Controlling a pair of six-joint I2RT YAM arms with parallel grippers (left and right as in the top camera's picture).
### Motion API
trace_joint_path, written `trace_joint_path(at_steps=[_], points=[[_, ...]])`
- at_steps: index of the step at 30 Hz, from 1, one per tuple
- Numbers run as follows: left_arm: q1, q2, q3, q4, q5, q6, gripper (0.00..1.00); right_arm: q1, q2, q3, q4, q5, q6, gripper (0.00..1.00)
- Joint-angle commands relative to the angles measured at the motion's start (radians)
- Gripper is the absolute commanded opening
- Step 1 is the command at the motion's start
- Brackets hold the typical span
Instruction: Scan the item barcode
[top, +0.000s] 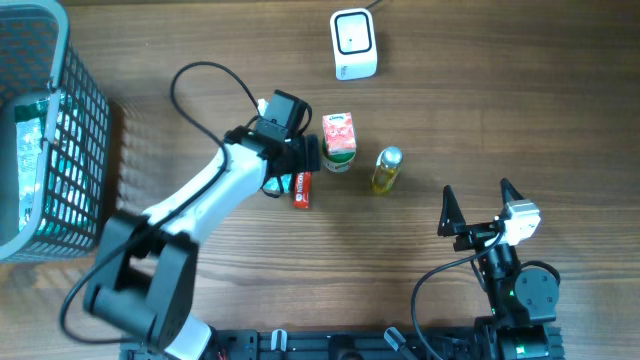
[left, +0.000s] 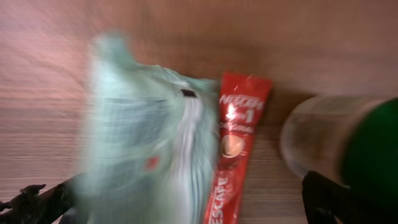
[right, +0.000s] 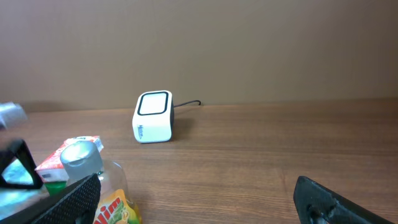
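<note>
Basket (top: 60, 130) on table (top: 500, 100), left edge. Scanner (top: 354, 44) at far edge, centre. Mid-table, left to right: pouch (left: 143, 137), sachet (top: 302, 188) just beside it, carton (top: 339, 138) slightly behind, bottle (top: 386, 170) near carton, apart.

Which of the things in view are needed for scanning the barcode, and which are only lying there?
Needed: white scanner; pale green packet, probably the item to scan.
Only lying there: red Nescafe sachet; juice carton; yellow bottle; basket.
</note>
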Motion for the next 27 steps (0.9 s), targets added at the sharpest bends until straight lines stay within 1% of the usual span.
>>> trace_joint_path(at_steps=[1,4,7,11,13,15,18,21,22,24,27], points=[[0.030,-0.109,0.006,0.002,-0.025,-0.002,1.00,0.000,-0.006,-0.001,0.003,0.002,0.004,1.00],[0.034,-0.117,0.006,-0.029,-0.041,-0.001,1.00,0.000,-0.006,-0.001,0.003,0.002,0.004,1.00],[0.048,-0.138,0.020,-0.039,-0.136,0.000,1.00,0.000,-0.006,-0.001,0.003,0.002,0.004,1.00],[0.141,-0.219,0.168,-0.085,-0.140,0.096,1.00,0.000,-0.006,-0.001,0.003,0.002,0.004,1.00],[0.242,-0.268,0.305,-0.134,-0.141,0.108,1.00,0.000,-0.006,-0.001,0.003,0.002,0.004,1.00],[0.343,-0.296,0.413,-0.143,-0.141,0.131,1.00,0.000,-0.006,-0.001,0.003,0.002,0.004,1.00],[0.472,-0.317,0.499,-0.138,-0.141,0.164,1.00,0.000,-0.006,-0.001,0.003,0.002,0.004,1.00],[0.621,-0.324,0.533,-0.109,-0.141,0.241,1.00,0.000,-0.006,-0.001,0.003,0.002,0.004,1.00],[0.692,-0.322,0.533,-0.097,-0.141,0.273,1.00,0.000,-0.006,-0.001,0.003,0.002,0.004,1.00],[0.812,-0.312,0.533,-0.091,-0.137,0.284,1.00,0.000,-0.006,-0.001,0.003,0.002,0.004,1.00],[0.963,-0.288,0.533,-0.091,-0.071,0.288,1.00,0.000,-0.006,-0.001,0.003,0.002,0.004,1.00]])
